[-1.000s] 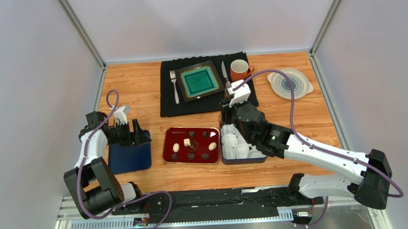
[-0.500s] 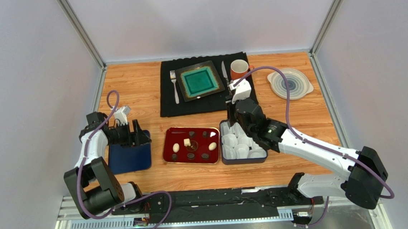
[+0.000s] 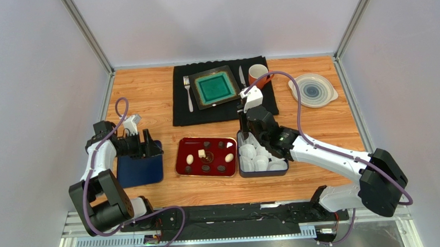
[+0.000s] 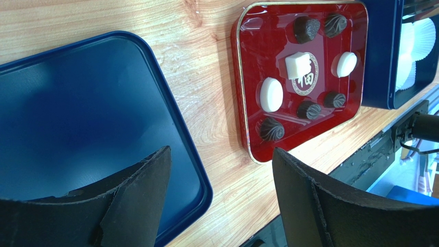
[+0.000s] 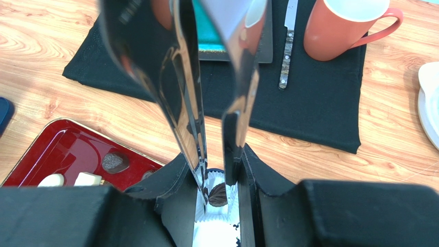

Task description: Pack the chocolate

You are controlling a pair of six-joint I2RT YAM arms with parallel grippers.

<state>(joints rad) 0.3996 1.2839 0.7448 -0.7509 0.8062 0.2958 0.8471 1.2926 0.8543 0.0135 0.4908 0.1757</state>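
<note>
Clamping tongs [image 5: 188,113], right hand [image 5: 216,177]; left hand [image 4: 220,154] apart; eight chocolates [image 4: 309,109] on one tray [image 4: 257,51]

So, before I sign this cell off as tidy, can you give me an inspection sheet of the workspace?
Surface: wooden table, no spills seen.
Job's things: eight chocolates on the red tray; one dark chocolate in a paper cup in the blue box; blue lid at left.
Clutter: black cloth with fork, green plate, knife, orange mug; white dish at right.
Grippers: left gripper open above the lid; right gripper shut on tongs, tips flanking the cupped chocolate.
Cables: purple cables loop above each arm.
Surroundings: grey walls, metal frame posts.
</note>
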